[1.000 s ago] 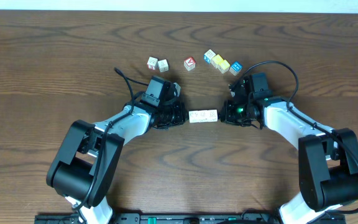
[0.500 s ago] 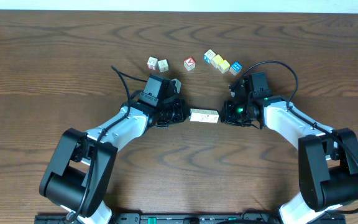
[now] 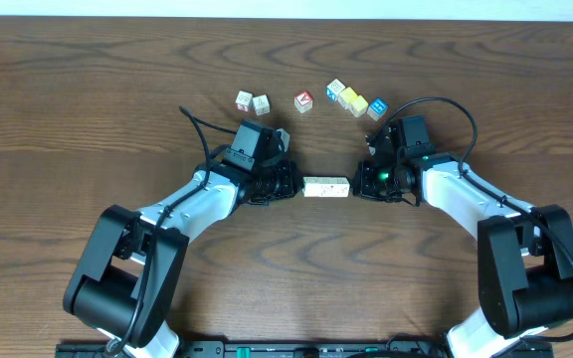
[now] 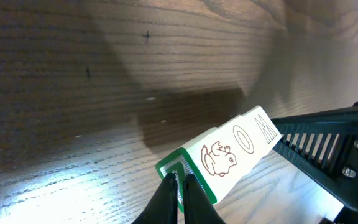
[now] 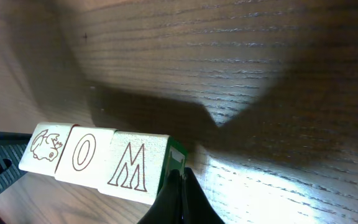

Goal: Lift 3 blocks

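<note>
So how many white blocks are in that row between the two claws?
3, in one row: the picture block beside the left gripper, the O block in the middle, the M block beside the right gripper.

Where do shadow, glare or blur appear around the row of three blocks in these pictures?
Overhead: even light, sharp, but markings on the blocks too small to read. Left wrist: dark shadow on the table beyond the blocks, white glare at lower left, left tool slightly soft. Right wrist: dark shadow above the row, glare at lower right.
</note>
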Robot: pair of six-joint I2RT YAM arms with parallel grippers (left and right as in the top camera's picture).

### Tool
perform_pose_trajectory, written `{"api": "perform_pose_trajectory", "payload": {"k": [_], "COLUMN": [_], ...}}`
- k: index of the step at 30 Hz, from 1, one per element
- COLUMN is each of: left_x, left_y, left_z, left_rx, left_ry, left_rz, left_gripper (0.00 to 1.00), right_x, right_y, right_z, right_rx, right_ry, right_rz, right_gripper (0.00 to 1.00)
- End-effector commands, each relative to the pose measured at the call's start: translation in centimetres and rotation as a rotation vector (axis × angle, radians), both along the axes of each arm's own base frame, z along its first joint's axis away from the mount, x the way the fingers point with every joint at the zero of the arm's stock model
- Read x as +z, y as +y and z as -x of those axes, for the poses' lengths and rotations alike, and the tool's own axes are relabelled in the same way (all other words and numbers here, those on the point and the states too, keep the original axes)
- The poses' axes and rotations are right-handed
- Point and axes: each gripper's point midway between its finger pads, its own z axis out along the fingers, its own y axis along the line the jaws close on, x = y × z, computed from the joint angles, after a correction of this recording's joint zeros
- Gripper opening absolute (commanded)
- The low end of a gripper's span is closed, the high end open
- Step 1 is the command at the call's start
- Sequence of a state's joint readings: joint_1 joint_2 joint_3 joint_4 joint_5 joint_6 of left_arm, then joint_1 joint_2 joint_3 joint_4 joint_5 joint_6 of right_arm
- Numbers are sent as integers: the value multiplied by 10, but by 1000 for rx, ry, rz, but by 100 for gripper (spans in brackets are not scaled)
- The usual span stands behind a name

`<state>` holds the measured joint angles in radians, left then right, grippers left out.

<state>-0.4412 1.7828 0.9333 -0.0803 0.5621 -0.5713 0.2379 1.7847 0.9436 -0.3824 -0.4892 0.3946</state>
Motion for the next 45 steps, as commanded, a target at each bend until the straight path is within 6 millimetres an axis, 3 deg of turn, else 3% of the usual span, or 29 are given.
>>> {"api": "perform_pose_trajectory", "payload": {"k": [1,27,45], "left_x": [6,6,23], "left_y": [-3,-4,-11], "left_z": [2,2,-2], "left_rx": [-1,34,21], "left_ry": [-8,25,4], "left_rz": [8,21,64], "left_gripper": [7,7,7], "right_x": [23,37,37], "right_y": [17,18,19], "right_z": [-4,-2,0], "right_rx": [35,39,41], "right_ry": [-47,-87,-82], "right_rz": [-44,-11,-17], "right_gripper": [1,1,1]}}
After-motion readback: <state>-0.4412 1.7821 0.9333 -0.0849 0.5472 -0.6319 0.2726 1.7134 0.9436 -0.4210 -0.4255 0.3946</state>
